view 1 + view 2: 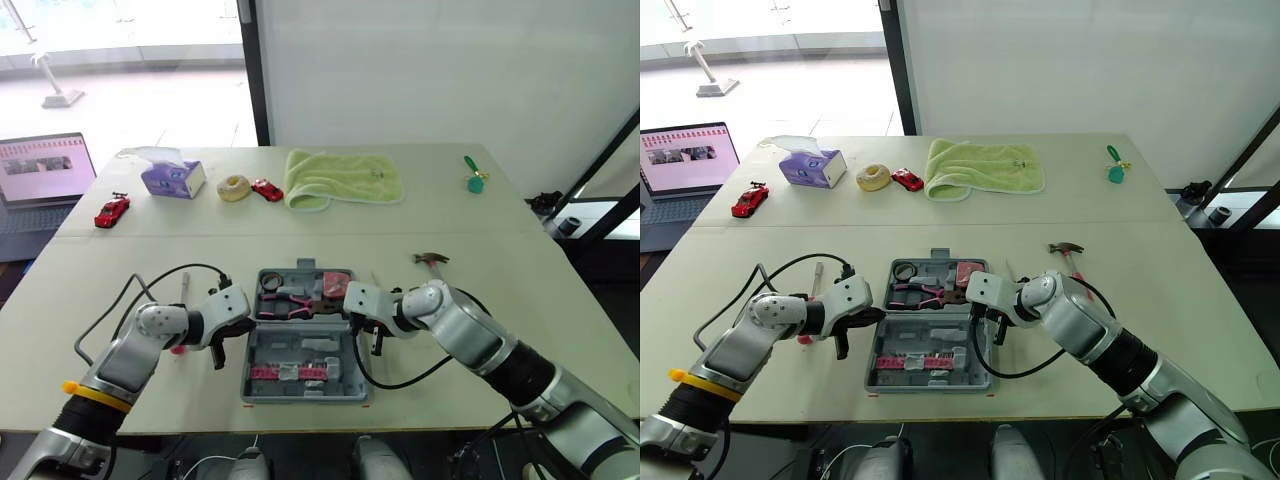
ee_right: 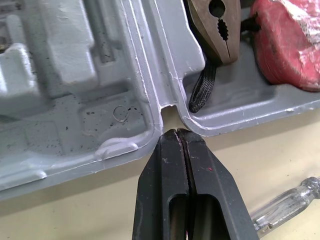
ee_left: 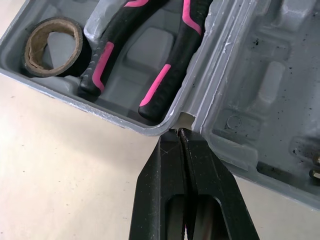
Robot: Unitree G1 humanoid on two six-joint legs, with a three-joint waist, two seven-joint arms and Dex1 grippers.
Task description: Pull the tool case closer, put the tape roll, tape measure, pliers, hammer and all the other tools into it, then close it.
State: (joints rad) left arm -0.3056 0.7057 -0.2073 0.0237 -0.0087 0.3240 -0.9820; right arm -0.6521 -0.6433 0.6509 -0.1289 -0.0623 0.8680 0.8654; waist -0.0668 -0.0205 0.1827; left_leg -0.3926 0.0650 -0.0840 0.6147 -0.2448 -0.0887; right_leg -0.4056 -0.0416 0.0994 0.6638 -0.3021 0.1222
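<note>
Left tool [image 3: 179,132] and right tool [image 2: 175,132] sit clenched, empty, at the hinge of the case [image 1: 270,340] mid-frame; closing now would likely strand the hammer [image 1: 432,260], right of it, on the bench [image 1: 330,235].

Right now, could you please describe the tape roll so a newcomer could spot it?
On the table, find the open grey tool case. In its far half's left corner, beside the pink-and-black pliers, lies the tape roll: a dark ring, the only one there.
</note>
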